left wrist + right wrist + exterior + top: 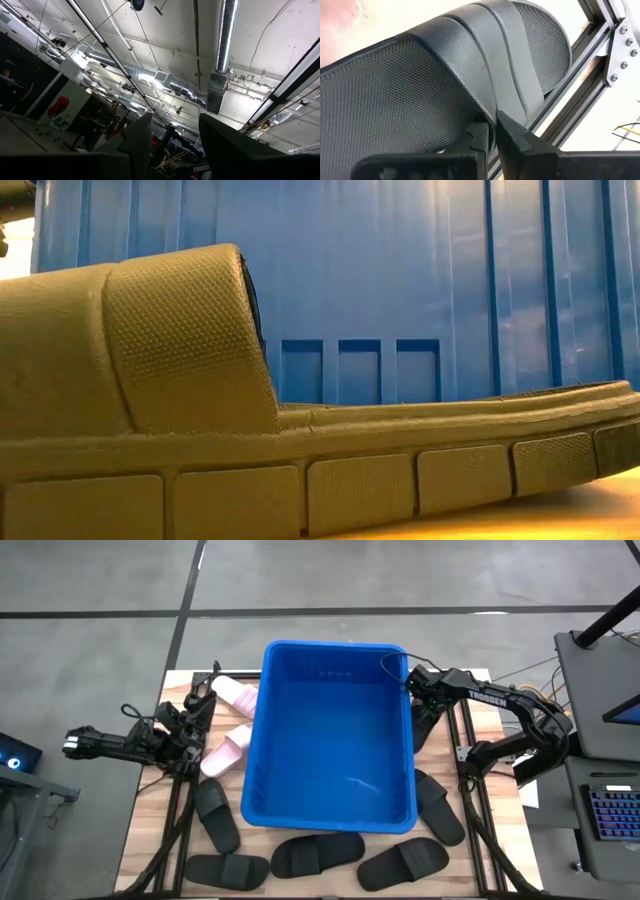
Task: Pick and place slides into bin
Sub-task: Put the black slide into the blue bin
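Right jaws (492, 134) pinched tight on the strap edge of a black slide (445, 75), beside the blue bin's (262, 710) right wall at the bench's (500, 800) far right. Left jaws (175, 135) part open, holding nothing, tilted up toward the ceiling ducts (222, 45), raised at the bin's left near two pink slides (232, 692). Five more black slides (318, 854) lying on the bench along the bin's near side and corners. Bin empty.
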{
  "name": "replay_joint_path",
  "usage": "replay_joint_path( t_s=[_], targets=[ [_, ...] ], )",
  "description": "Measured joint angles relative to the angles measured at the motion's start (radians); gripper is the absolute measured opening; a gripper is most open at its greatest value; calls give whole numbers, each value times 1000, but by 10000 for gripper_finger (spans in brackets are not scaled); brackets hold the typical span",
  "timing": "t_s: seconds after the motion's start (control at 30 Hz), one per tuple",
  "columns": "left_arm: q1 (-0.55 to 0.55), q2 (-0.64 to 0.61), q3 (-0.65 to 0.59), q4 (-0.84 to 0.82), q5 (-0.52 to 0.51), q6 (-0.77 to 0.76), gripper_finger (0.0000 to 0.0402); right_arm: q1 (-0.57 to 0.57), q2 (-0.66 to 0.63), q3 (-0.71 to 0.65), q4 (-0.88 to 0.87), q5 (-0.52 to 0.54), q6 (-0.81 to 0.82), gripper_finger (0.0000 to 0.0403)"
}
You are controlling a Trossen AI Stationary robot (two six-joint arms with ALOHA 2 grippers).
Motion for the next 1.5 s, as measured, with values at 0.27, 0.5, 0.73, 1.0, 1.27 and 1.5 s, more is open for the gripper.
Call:
replay_joint_path(
  t_s=[0.27, 0.5, 0.73, 1.0, 1.27, 1.5],
  targets=[
    [0, -1, 0, 0, 0, 0, 148, 0, -29, 84, -120, 64, 18, 13],
    [0, -1, 0, -1, 0, 0, 148, 0, -52, 226, -218, 112, 26, 13],
    [0, -1, 0, -1, 0, 0, 148, 0, -65, 383, -315, 161, 29, 12],
    [0, -1, 0, -1, 0, 0, 148, 1, -65, 546, -399, 200, 28, 12],
    [0, -1, 0, -1, 0, 0, 148, 0, -66, 635, -435, 218, -9, 12],
    [0, -1, 0, -1, 0, 0, 148, 0, -66, 656, -443, 222, -13, 12]
  ],
)
